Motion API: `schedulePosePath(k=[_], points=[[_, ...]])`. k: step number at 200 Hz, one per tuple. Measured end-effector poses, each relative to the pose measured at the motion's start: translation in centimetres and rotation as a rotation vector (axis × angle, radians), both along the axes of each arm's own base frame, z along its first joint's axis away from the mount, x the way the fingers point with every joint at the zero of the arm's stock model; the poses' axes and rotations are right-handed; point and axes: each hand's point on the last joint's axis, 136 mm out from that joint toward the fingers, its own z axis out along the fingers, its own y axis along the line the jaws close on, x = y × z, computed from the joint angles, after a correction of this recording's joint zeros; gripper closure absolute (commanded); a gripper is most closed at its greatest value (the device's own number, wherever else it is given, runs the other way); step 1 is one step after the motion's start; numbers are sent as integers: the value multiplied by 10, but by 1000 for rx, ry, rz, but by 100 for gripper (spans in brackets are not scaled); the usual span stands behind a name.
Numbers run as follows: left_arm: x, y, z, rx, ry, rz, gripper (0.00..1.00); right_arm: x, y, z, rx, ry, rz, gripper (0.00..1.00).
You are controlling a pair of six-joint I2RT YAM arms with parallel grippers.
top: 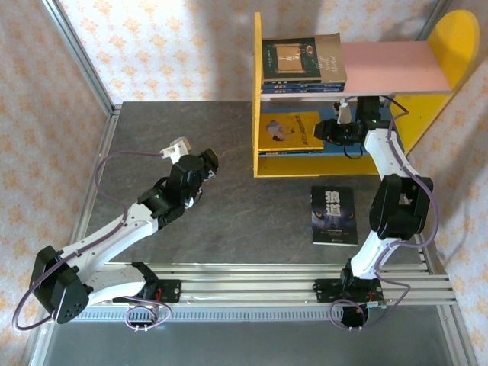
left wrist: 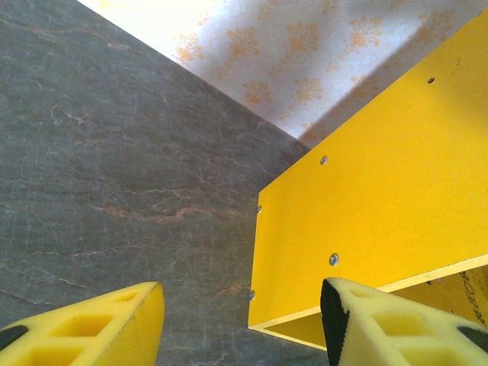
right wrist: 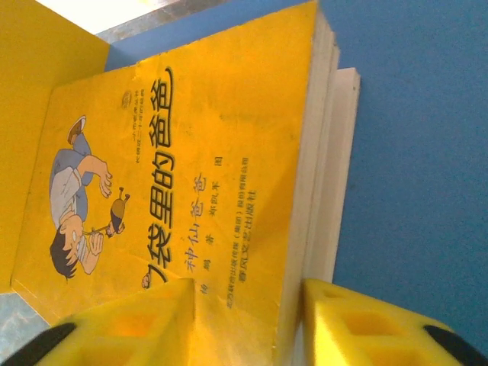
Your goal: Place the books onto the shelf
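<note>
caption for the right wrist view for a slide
Open right pincer over the yellow cartoon-cover book on the shelf's blue board.

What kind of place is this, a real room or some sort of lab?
Probably a robot test cell, not a home: wallpapered panels in a metal frame, a left arm and right arm bolted to a rail, a toy-like shelf.

I see bright, even light in all 3 views. The arms (top: pixel 122 225) drop soft shadows on the grey table (top: pixel 229 221). The wall (left wrist: pixel 274 46) is washed out white at the top left of my right wrist view. The yellow fingers (right wrist: pixel 130 328) near my right wrist camera look fuzzy.
</note>
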Motion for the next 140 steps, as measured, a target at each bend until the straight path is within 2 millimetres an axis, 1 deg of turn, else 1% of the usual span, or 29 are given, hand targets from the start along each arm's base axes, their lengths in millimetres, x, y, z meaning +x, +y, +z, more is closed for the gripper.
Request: schedulePosePath(k=[39, 65, 89, 140], points=[[0, -3, -2, 4, 7, -16, 44, -1, 3, 2, -17, 9, -29, 46], [0, -3, -2, 5, 7, -16, 44, -8, 3, 0, -35, 20, -51, 42], [0, -3, -2, 5, 7, -16, 43, -15, 1, -2, -45, 27, -66, 41], [2, -4, -6, 18, 17, -20, 43, -23, 0, -7, -88, 32, -85, 39]])
